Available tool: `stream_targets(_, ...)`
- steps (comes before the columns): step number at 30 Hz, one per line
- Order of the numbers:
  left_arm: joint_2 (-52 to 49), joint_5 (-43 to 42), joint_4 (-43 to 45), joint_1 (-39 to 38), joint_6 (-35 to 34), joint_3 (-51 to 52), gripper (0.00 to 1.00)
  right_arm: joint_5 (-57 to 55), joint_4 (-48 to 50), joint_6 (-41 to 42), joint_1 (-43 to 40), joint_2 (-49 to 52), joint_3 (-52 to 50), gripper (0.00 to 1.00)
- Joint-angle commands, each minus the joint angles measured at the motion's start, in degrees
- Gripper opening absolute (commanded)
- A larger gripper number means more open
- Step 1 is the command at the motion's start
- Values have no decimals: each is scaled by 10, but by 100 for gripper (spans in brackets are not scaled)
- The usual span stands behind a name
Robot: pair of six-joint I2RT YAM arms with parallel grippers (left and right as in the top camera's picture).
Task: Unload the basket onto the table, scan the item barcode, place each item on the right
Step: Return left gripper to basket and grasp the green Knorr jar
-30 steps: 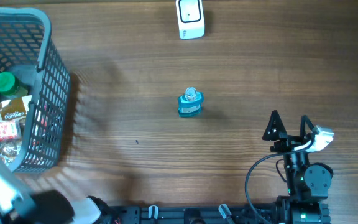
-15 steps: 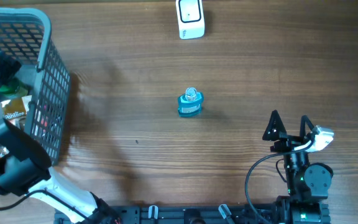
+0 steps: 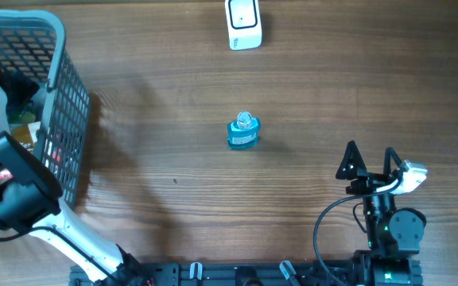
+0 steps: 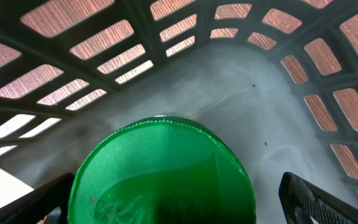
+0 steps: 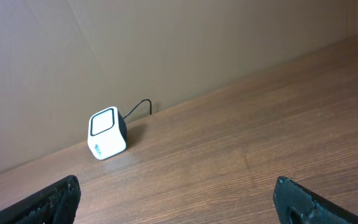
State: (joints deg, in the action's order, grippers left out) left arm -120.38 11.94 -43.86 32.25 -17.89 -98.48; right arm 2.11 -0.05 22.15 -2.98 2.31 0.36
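Overhead: my left arm (image 3: 10,187) reaches down into the basket (image 3: 64,119) at the left. A small blue bottle (image 3: 243,133) stands mid-tabletop (image 3: 173,95), the scanner (image 3: 243,22) at the far edge. My right pincer (image 3: 370,163) is spread and empty, well apart from both.
Left wrist: my left pincer (image 4: 179,208) is spread wide over a green bottle cap (image 4: 163,168) inside the basket.
Right wrist: the scanner sits by the wall.

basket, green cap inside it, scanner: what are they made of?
Basket: grey moulded plastic by the look, matte; thin rigid lattice ribs with the wood showing through the openings. Green cap: likely plastic, glossy; soft sheen across a smooth top. Scanner: white hard-plastic shell, smooth; pale window face with a dark rim, glass or acrylic, cannot tell which.
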Motion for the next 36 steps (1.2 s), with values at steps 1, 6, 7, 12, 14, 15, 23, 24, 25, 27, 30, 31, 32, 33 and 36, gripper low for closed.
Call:
stream_targets(1,-5,-5,9,0,-6,-1,100,3,1,-10,-1,-3,-1,100)
stream_targets(6,-5,-5,15,0,-21,-1,78,3,2,-10,-1,-3,-1,100)
stream_targets(7,-5,-5,17,0,-23,-1,77,3,1,-10,-1,-3,-1,100)
stream_targets(12,-5,-5,19,0,-23,-1,71,3,2,-10,-1,-3,-1,100)
stream_targets(14,-8,-5,19,0,-23,-1,97,3,2,-10,-1,-3,-1,100)
stream_targets(15,-10,-5,19,0,-23,-1,100,3,1,-10,-1,-3,-1,100)
stream_targets(23,-28,-6,36,0,-25,-1,100,3,1,-10,-1,-3,-1,100)
stream_targets(24,-28,-5,38,0,-25,-1,100,3,2,-10,-1,-3,-1,100)
stream_targets(25,-29,-5,42,0,-25,-1,100,3,2,-10,-1,-3,-1,100)
stream_targets(27,-35,-5,45,0,-25,-1,96,3,2,-10,-1,-3,-1,100)
stream_targets(30,-53,-6,42,0,-25,-1,89,3,2,-10,-1,-3,-1,100)
stream_targets(31,-54,-8,41,0,-25,-1,88,3,2,-10,-1,-3,-1,100)
stream_targets(32,-53,-10,41,0,-25,-1,86,3,1,-10,-1,-3,-1,100)
stream_targets(33,-53,-10,40,0,-25,-1,82,3,2,-10,-1,-3,-1,100)
stream_targets(36,-52,-10,33,0,-25,-1,74,3,2,-10,-1,-3,-1,100)
